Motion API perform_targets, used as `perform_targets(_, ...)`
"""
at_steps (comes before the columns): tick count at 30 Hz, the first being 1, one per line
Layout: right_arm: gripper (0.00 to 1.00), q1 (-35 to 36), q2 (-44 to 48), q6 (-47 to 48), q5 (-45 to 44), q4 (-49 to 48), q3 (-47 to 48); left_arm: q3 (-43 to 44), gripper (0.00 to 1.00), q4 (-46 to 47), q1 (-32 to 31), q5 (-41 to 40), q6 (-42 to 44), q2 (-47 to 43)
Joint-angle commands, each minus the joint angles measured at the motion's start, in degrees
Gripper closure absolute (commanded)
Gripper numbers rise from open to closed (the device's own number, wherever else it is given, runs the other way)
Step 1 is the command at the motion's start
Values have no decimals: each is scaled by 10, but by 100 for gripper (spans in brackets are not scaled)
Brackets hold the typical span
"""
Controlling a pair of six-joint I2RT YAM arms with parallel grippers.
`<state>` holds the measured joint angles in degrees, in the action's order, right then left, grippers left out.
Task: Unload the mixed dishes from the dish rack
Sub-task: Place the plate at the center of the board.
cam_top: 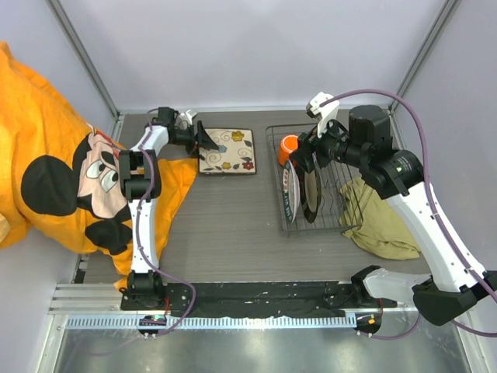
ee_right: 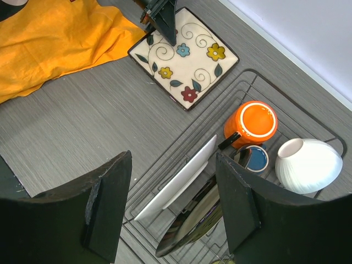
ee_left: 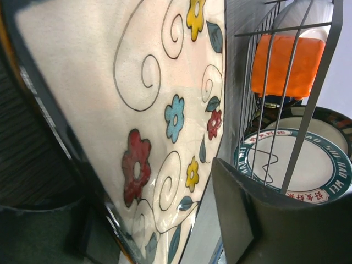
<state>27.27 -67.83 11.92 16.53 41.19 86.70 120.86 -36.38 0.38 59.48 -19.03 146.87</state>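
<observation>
The left claw (cam_top: 203,143) is being held apart around the square plate's (cam_top: 227,151) edge. The right claw (ee_right: 173,184) is being held apart above the rack (cam_top: 335,211).

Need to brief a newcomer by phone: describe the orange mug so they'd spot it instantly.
On the table's right half sits a dark wire dish rack. The orange mug stands in its far left corner, next to a small dark-blue cup and a white bowl. It is the rack's only bright orange piece.
</observation>
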Motion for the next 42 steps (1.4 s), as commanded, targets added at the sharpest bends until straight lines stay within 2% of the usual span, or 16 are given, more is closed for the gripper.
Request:
perform_targets(1, 33, -3, 19, 6, -12, -23, -3, 19, 34, -34, 1, -84, 49, -17)
perform_targets(9, 33, -3, 20, 9, -62, -19, -37, 17, 22, -46, 1, -153, 67, -28)
perform_targets(11, 33, -3, 19, 9, -77, -15, -45, 15, 22, -48, 1, -175, 74, -32)
perform_targets(22, 32, -3, 28, 6, -136, -8, -101, 12, 8, -56, 1, -227, 87, -38)
perform_targets(23, 32, -4, 28, 6, -138, -6, -104, 12, 7, -57, -16, -232, 87, -39)
perform_targets(42, 32, -3, 12, -6, -182, 18, -130, -41, 3, -40, -29, -309, 104, -74)
